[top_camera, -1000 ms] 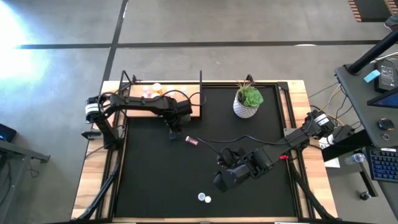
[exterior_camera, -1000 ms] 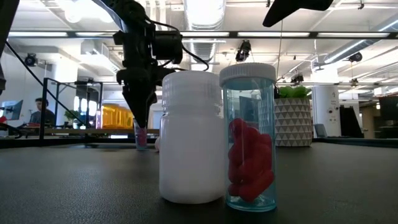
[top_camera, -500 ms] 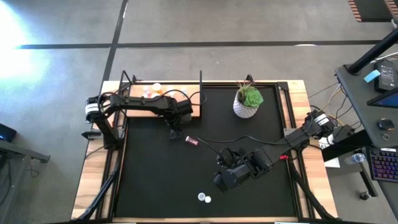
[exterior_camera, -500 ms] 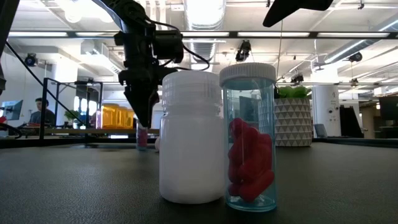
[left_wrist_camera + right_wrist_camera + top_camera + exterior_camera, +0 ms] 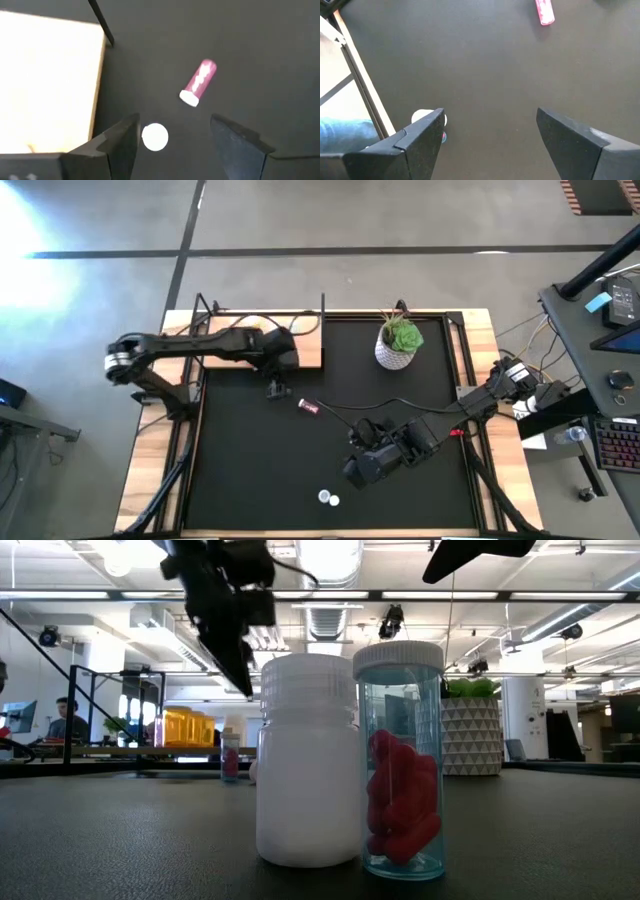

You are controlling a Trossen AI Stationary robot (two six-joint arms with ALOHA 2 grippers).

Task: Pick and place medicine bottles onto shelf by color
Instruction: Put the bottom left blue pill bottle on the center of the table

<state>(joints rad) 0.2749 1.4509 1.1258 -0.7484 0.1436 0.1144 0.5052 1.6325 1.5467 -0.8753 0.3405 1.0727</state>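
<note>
A small clear-blue bottle of red pills with a white cap (image 5: 154,137) stands upright on the black mat (image 5: 250,470), just off the near edge of the light wooden shelf (image 5: 50,85); it is small in the low view too (image 5: 230,762). My left gripper (image 5: 175,120) hangs open above it, touching nothing, raised in the low view (image 5: 235,640). A pink bottle (image 5: 308,407) lies on its side on the mat. A white bottle (image 5: 305,760) and a blue-green bottle of red pills (image 5: 400,760) stand together near the front edge. My right gripper (image 5: 490,117) waits open above the mat.
A green plant in a white pot (image 5: 398,343) stands at the mat's far right. Thin black uprights (image 5: 323,310) rise at the shelf's corners. The left arm (image 5: 200,345) lies across the shelf and hides most of it. Bare mat stretches across the near left.
My left gripper has opened, let go of the small clear-blue bottle and risen well above it, drawing back a little toward the shelf. The bottle stays upright on the mat where it was set. The right arm has kept still.
</note>
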